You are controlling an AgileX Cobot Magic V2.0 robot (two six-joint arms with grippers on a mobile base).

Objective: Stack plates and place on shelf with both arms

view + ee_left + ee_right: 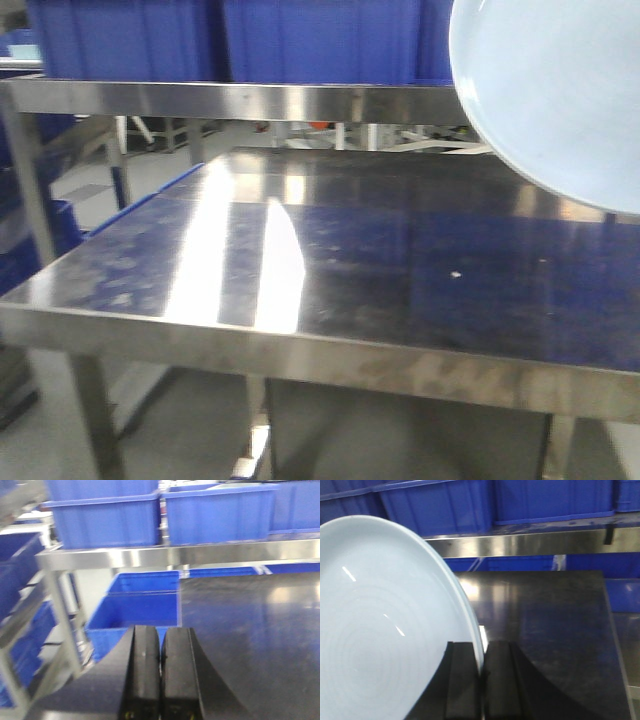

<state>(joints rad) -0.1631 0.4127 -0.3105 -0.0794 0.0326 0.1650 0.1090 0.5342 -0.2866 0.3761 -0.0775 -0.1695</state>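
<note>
Listing by position against the steel surface [350, 270], which serves as reference for every entry:

1. Right gripper [482, 677]: two black fingers [462, 680] pinch the rim of the pale-blue plate [385, 630]. The rim's thin edge runs down into the narrow slot between them.

2. Plate: large, round and shallow, with a low upturned rim and faint concentric rings inside. It is held on edge and tilted, raised clear above the surface without touching it. The front-facing view shows it filling the upper right corner [560, 100], over the far right part of the surface. The right wrist view shows its hollow face turned to that camera. No second plate lies against its back.

3. Left gripper [160, 650]: black fingers [145, 670] are pressed together with nothing between them. It hangs above the left edge of the surface.

4. Shelf [240, 100]: a steel ledge above the far side of the surface, running across its whole width.

5. Blue bins [105, 520]: these stand in a row on the shelf, above and beyond the surface.

6. Lower blue bins [140, 605]: open-topped, these sit below surface level, just off its left side.

7. Surface finish: polished dark metal with two bright glare streaks on its left half
</note>
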